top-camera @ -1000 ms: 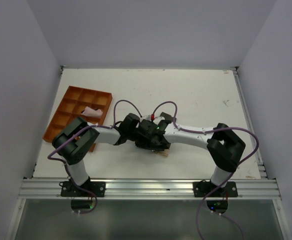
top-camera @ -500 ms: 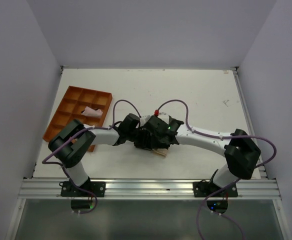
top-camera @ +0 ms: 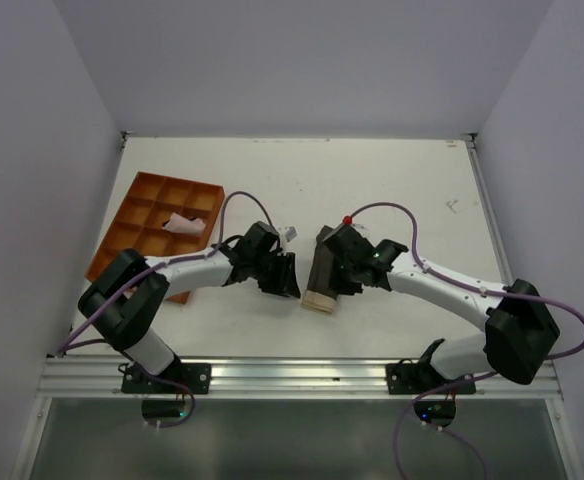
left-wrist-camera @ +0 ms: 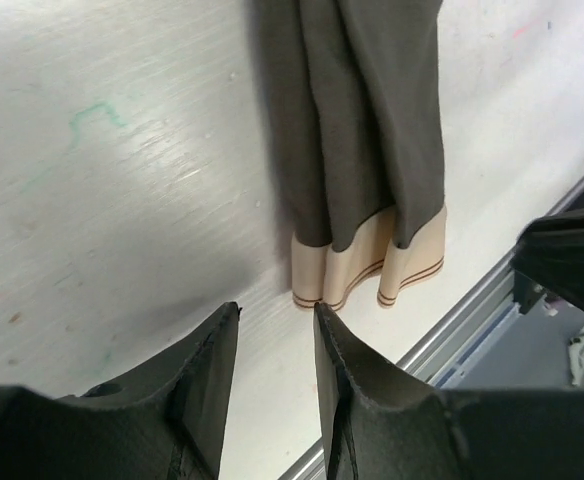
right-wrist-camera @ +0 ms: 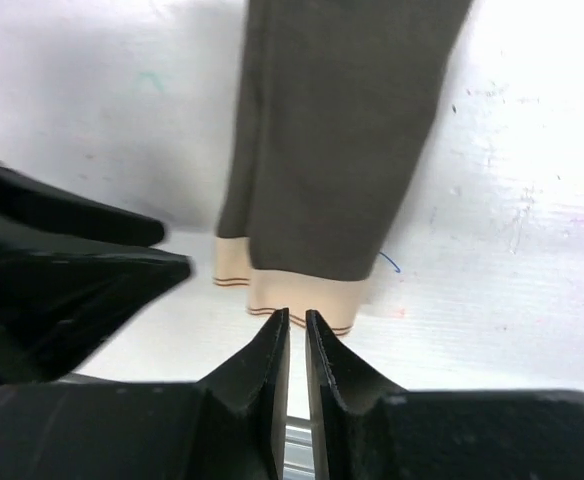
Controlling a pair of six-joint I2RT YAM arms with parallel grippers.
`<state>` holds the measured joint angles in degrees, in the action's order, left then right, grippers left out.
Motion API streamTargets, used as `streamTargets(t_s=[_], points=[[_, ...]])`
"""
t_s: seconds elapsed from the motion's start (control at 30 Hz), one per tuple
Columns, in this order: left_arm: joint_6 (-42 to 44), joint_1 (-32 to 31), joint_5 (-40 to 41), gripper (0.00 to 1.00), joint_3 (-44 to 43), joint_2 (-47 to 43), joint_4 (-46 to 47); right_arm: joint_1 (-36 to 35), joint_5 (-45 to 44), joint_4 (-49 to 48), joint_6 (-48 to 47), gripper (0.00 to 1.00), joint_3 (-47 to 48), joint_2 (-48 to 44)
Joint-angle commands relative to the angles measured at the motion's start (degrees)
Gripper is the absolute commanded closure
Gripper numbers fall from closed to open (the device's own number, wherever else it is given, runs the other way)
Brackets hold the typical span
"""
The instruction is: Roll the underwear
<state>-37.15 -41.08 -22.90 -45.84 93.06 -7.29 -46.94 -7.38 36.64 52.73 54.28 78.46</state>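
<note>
The underwear (top-camera: pixel 322 268) lies flat as a narrow folded strip, dark brownish-grey, its tan waistband (top-camera: pixel 320 299) toward the near edge. In the left wrist view the underwear (left-wrist-camera: pixel 364 120) lies ahead and to the right of my left gripper (left-wrist-camera: pixel 272 318), which is open and holds nothing. My right gripper (right-wrist-camera: pixel 294 318) hovers just short of the waistband (right-wrist-camera: pixel 302 298), its jaws a narrow slit apart with nothing in between. From above, the left gripper (top-camera: pixel 288 277) sits left of the strip and the right gripper (top-camera: pixel 340 278) right of it.
An orange compartment tray (top-camera: pixel 132 240) stands at the left, a small pale pink cloth (top-camera: pixel 184 223) in one cell. The aluminium rail (top-camera: pixel 292 372) runs along the near table edge, a little in front of the waistband. Walls enclose the left, right and back.
Both grippers were huddled over the underwear; they have drawn apart, left going left, right going right. The strip now lies uncovered. The right jaws widened, then narrowed.
</note>
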Motion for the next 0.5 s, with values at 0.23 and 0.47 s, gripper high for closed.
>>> streamTargets(t_s=[0.23,0.47], points=[[2.0,0.12,0.05,0.63,-3.99,1.06,0.95,0.62,5.0,-8.25,0.62,0.86,-5.06,3.98],[0.41,0.12,-2.24,0.59,-1.62,1.52,4.56,0.62,4.65,-11.15,0.62,0.86,-6.38,8.37]])
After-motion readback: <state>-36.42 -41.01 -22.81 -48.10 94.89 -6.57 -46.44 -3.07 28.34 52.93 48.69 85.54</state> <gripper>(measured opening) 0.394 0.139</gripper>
